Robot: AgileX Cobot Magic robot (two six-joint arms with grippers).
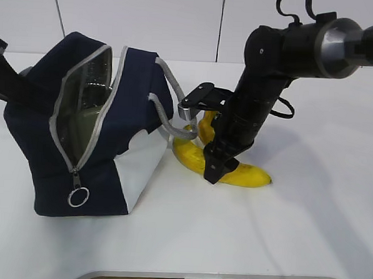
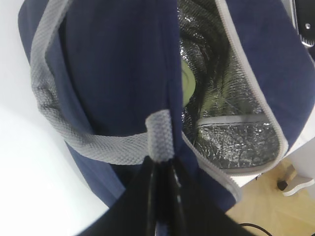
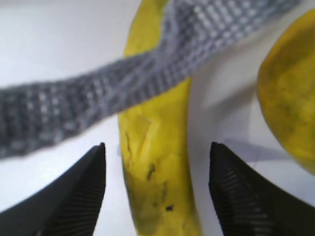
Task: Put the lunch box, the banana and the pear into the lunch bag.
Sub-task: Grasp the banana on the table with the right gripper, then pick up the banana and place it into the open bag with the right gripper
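The navy lunch bag stands at the left with its zipper open and its silver lining showing. Inside it lies the lunch box, of which a piece of pale green lid shows. My left gripper is shut on one grey bag handle and holds it up. The banana lies on the table right of the bag, with the pear just behind it. My right gripper is open and low over the banana, one finger on each side, not touching. The pear is just behind it.
The bag's other grey handle hangs across the banana's far end, just ahead of my right fingers. A ring pull dangles at the bag's front. The white table reaches to its front edge below.
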